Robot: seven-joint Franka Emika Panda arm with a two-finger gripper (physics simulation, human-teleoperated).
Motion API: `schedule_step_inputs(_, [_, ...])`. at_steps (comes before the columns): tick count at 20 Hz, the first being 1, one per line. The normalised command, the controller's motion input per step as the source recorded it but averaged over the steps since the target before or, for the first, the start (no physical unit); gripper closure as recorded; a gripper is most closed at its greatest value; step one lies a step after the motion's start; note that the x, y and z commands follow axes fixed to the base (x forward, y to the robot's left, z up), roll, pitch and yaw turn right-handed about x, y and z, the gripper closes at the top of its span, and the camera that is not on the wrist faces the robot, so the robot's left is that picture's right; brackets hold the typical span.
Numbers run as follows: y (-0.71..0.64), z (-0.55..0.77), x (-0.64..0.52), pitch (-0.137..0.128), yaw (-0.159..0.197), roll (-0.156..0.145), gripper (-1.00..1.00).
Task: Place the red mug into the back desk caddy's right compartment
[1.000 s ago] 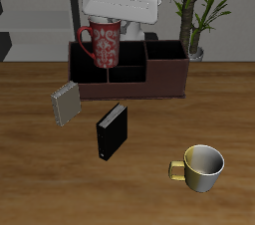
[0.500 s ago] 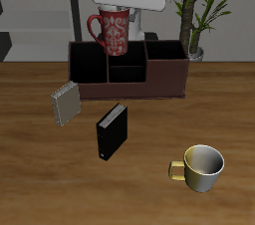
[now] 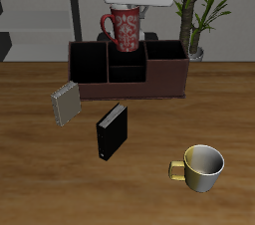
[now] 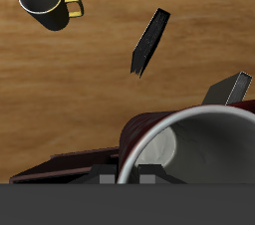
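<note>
In the exterior view the gripper (image 3: pixel 127 6) is mostly hidden behind the arm's white housing and the red mug (image 3: pixel 124 31), so how its jaws stand cannot be told. The mug also covers part of the back desk caddy (image 3: pixel 129 70) behind it. In the wrist view the mug's rim (image 4: pixel 194 139) runs off the picture's edge, and the caddy shows only as a dark sliver.

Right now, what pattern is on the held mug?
White speckled floral on the red mug; clearest in the exterior view.

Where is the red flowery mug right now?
The red mug hangs in the air, held by the gripper, just above the back desk caddy, over its middle sections.
</note>
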Motion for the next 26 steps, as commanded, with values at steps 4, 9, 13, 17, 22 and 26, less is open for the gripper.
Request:
schedule_step_inputs(4, [0.01, 0.02, -0.22, -0.009, 0.006, 0.016, 1.0])
schedule_step_inputs(9, [0.03, 0.03, -0.36, -0.015, 0.02, -0.01, 1.0])
schedule_step_inputs(13, [0.08, 0.05, -0.35, -0.015, 0.005, 0.002, 1.0])
schedule_step_inputs(17, [0.15, -0.11, -0.39, -0.026, 0.013, 0.018, 1.0])
schedule_step_inputs(22, [0.1, -0.06, -0.3, -0.017, 0.022, 0.01, 1.0])
schedule_step_inputs(26, [0.12, -0.02, -0.17, -0.016, 0.01, 0.004, 1.0])
